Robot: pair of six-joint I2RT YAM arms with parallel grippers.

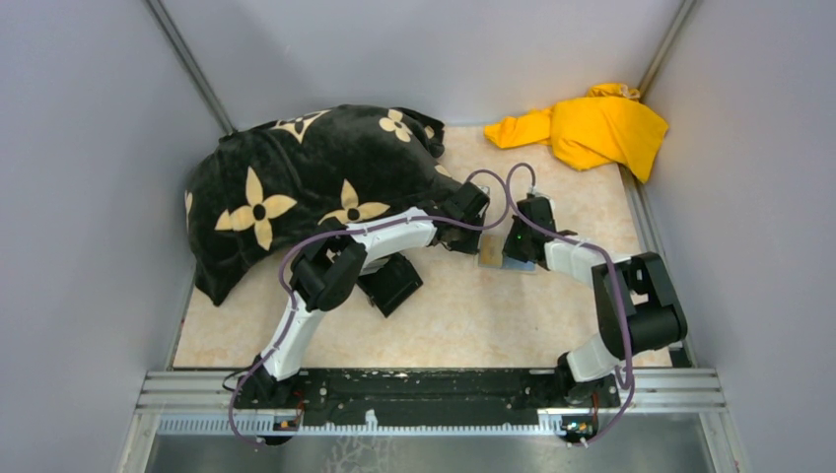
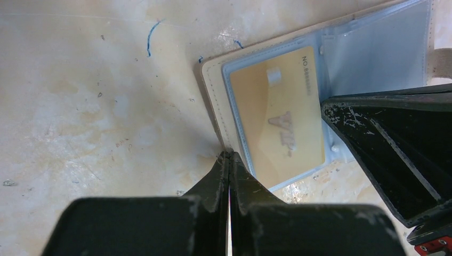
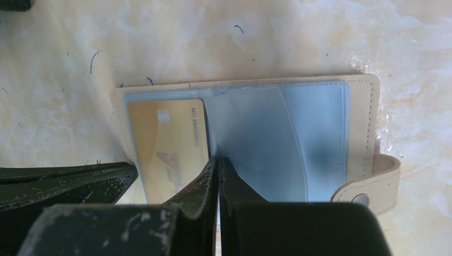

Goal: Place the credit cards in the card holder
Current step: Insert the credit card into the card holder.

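From above, the two arms are meeting over the middle of the marbled bench (image 1: pixel 473 325). The left hand (image 1: pixel 473 241) and the right hand (image 1: pixel 515 246) are pointing down at the card holder (image 1: pixel 493 260), which is lying open between them. A black blanket (image 1: pixel 296 192) with pale flowers is lying heaped at the far left. A yellow cloth (image 1: pixel 592 128) is sitting in the far right corner, and a black box (image 1: pixel 392 286) is resting under the left arm.

In the left wrist view, the left hand (image 2: pixel 229 157) is pinched fully closed with nothing between its fingers. Its tips are touching the tan edge of the card holder (image 2: pixel 212 96). The gold card (image 2: pixel 280 114) is sitting inside a clear sleeve there, and the right hand (image 2: pixel 394 144) is reaching in from the right.

In the right wrist view, the right hand (image 3: pixel 218 162) is likewise closed tight, holding nothing visible. Its tips are resting on the clear sleeves (image 3: pixel 298 144) near the fold of the card holder (image 3: pixel 369 117). The gold card (image 3: pixel 168 144) is showing in the left pocket. The clasp tab (image 3: pixel 373 184) is sticking out at the right edge, and the left hand (image 3: pixel 69 184) is lying at the lower left. Whether a blue card is sitting in the sleeves cannot be told.
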